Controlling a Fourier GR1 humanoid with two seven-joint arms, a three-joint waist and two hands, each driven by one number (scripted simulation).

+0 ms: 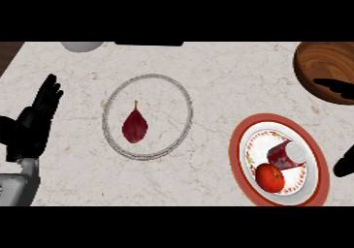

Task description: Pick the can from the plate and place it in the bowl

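A red can [287, 155] lies on its side on a white, red-rimmed plate [244, 145] at the lower right, with a red tomato [270, 177] touching it on the near side. The wooden bowl [319, 58] sits at the far right corner. My right hand [339, 89] comes in from the right edge, open; its fingers reach over the bowl's near rim and its thumb [349, 162] shows just right of the plate. It is apart from the can. My left hand [29, 128] rests open at the left edge, fingers up.
A clear glass plate [111, 104] in the middle of the marble counter holds a dark red, leaf-shaped item [135, 126]. A grey round object [83, 46] and a black object [149, 43] sit at the far edge.
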